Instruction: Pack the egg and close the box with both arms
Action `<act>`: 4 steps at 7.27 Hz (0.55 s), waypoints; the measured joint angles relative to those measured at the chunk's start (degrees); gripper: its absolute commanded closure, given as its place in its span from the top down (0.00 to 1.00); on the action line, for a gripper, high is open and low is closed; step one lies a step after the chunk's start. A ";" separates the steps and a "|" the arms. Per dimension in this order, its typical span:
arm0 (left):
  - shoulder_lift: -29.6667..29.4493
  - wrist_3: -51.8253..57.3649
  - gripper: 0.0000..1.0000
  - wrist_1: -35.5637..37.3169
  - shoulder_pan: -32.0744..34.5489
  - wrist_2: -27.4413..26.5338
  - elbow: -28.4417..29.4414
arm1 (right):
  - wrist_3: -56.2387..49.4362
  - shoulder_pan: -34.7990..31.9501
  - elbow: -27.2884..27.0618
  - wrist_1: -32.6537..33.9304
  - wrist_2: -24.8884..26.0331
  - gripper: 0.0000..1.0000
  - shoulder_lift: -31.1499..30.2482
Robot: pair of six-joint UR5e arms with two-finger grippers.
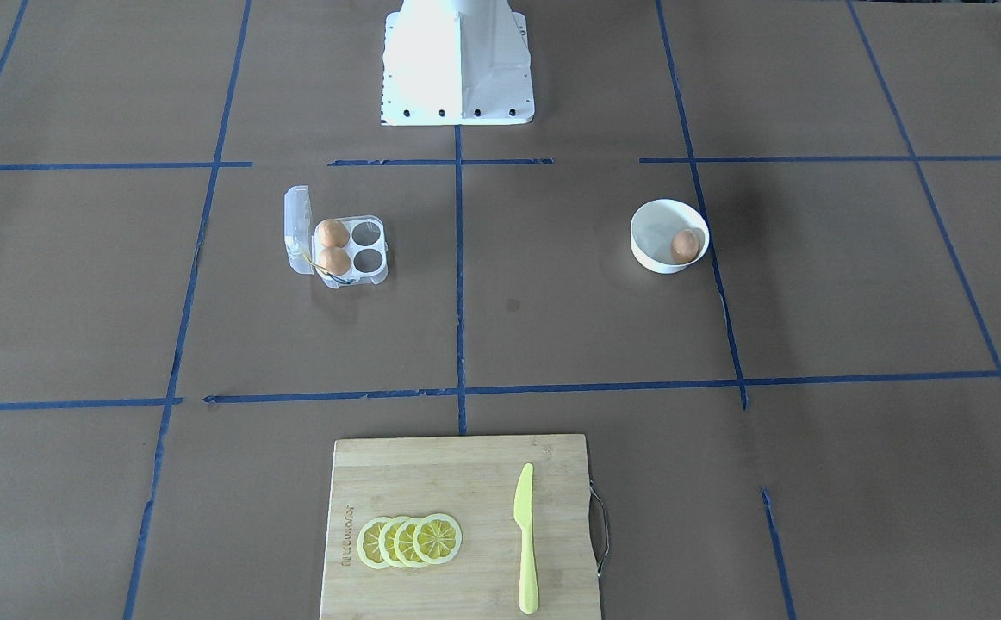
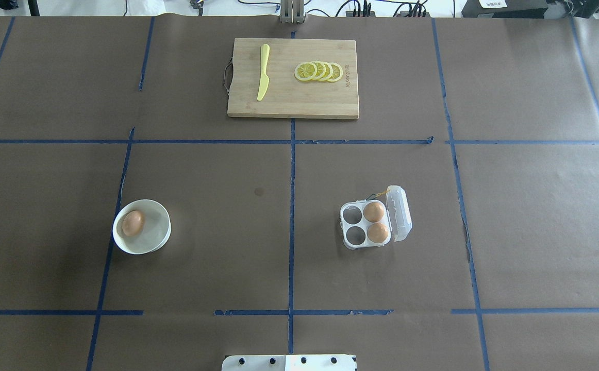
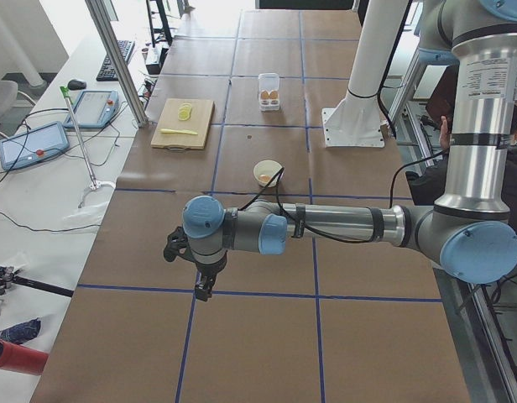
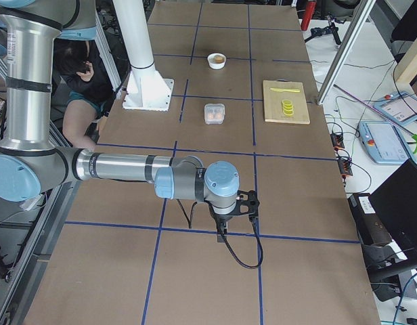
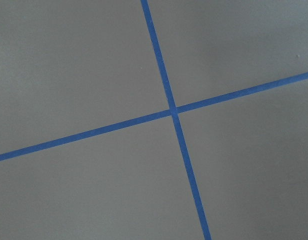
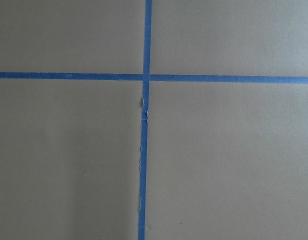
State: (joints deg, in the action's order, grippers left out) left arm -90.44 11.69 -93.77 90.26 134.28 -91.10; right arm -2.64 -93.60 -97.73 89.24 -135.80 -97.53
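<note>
One tan egg [image 2: 133,223] lies in a round white bowl [image 2: 160,234] on my left side; it also shows in the front view [image 1: 684,246]. The clear box [image 2: 353,225] stands open on my right side, its lid [image 2: 400,214] raised. Two more eggs [image 2: 374,212] fill the two cells next to the lid; the other two cells are empty. My left gripper [image 3: 204,290] shows only in the left side view, far from the bowl, over bare table. My right gripper [image 4: 222,227] shows only in the right side view, far from the box. I cannot tell whether either is open or shut.
A wooden cutting board [image 2: 330,103] with lemon slices [image 2: 318,71] and a yellow knife [image 2: 263,77] lies at the far side. The white pedestal base [image 1: 457,65] stands at the near middle. Both wrist views show only brown table and blue tape lines.
</note>
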 measured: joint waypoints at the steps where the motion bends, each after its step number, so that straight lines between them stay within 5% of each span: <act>1: 0.00 0.00 1.00 -0.03 0.00 0.08 -0.40 | 0.00 0.00 -0.03 -0.04 -0.03 1.00 0.02; 4: 0.10 -0.07 1.00 -6.86 -0.50 0.04 -6.12 | 0.00 0.00 -0.21 -0.21 -0.51 1.00 0.47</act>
State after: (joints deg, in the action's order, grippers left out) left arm -90.34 11.62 -100.63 89.76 134.32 -97.22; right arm -2.64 -93.60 -97.94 89.03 -136.30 -97.06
